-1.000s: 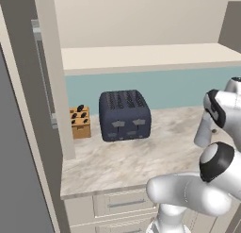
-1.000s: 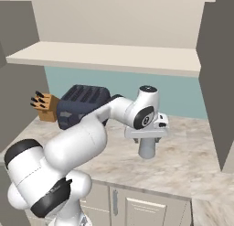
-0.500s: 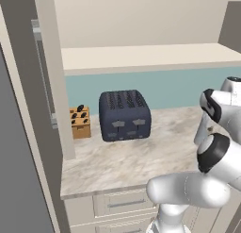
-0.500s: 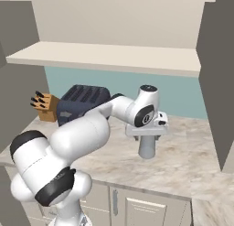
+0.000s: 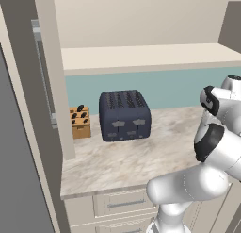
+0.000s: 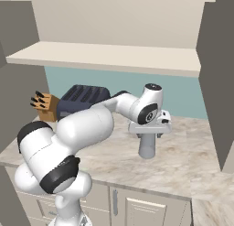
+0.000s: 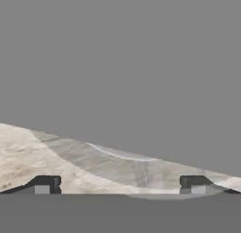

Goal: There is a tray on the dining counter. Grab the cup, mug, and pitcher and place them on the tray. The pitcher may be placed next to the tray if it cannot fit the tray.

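Elbow lower; pitcher [image 6: 147,145] gripper-capped.

A boxy dark navy four-slot toaster [image 5: 124,115] is set on the marble-patterned counter [image 5: 122,166], against the back wall, with a wooden knife block [image 5: 80,122] just left of it.

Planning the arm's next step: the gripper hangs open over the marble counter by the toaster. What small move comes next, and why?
Probably lift the gripper clear of the marble counter and turn away: its jaws stand open and empty, and beside it stand a toaster and knife block, with a pitcher under it.
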